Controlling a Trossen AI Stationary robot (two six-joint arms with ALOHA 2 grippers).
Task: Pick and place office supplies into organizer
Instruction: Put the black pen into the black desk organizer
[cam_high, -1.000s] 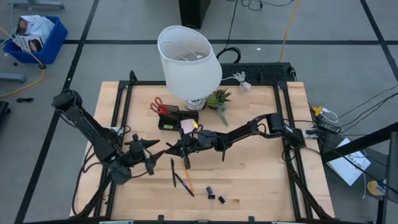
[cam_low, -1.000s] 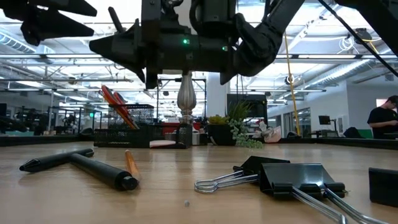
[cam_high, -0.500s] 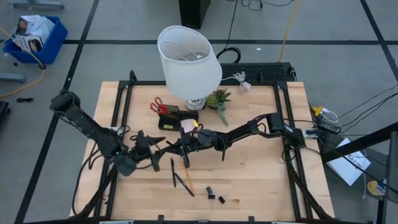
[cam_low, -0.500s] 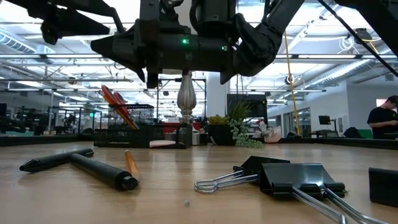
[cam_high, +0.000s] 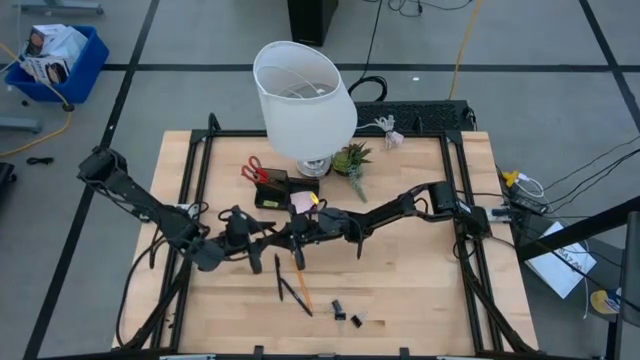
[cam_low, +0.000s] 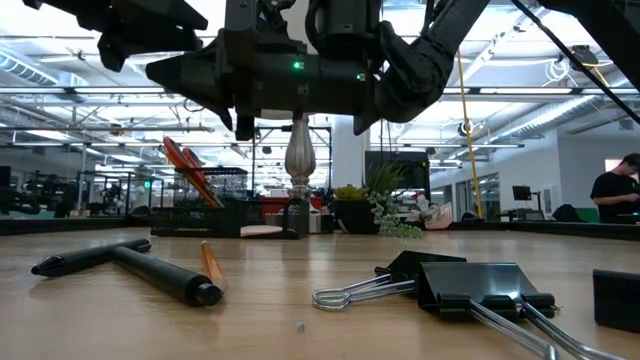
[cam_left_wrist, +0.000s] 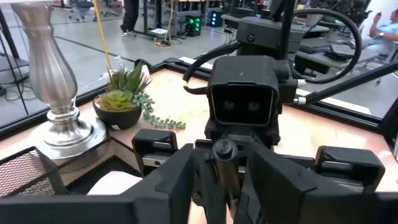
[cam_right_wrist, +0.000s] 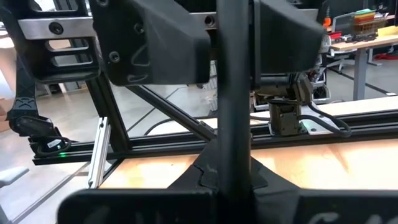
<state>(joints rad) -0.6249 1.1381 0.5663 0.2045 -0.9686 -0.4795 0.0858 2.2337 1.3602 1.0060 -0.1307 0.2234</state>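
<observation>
My right gripper (cam_high: 289, 237) hovers over the table's middle, shut on a black pen (cam_right_wrist: 233, 93). My left gripper (cam_high: 262, 243) faces it from the table's left, open, with one finger (cam_right_wrist: 155, 43) on each side of the pen's free end (cam_left_wrist: 224, 150); narrow gaps show beside the pen. The black organizer (cam_high: 272, 190) stands in front of the lamp, with red scissors (cam_high: 253, 170) sticking up out of it. A pink sticky-note pad (cam_high: 300, 202) and a yellow-green piece (cam_high: 314, 198) lie in it. Two black pens (cam_high: 283, 280), an orange pencil (cam_high: 304, 291) and black clips (cam_high: 346, 314) lie nearer. My right gripper pinches the black pen (cam_right_wrist: 233, 143) between its two fingers. The pen lies across the fingers and reaches out toward my left gripper. It is lifted clear of the table.
The white-shaded lamp (cam_high: 305, 95) and a small potted plant (cam_high: 352, 158) stand at the far side. In the low view a pen (cam_low: 130, 265), the pencil (cam_low: 211, 262) and binder clips (cam_low: 470, 285) lie on the wood below the grippers. Black rails (cam_high: 195, 180) frame the table.
My left gripper has travelled toward the table's right, up to my right gripper, and its fingers now stand around the held pen's free end. My right gripper and the pen have kept still.
</observation>
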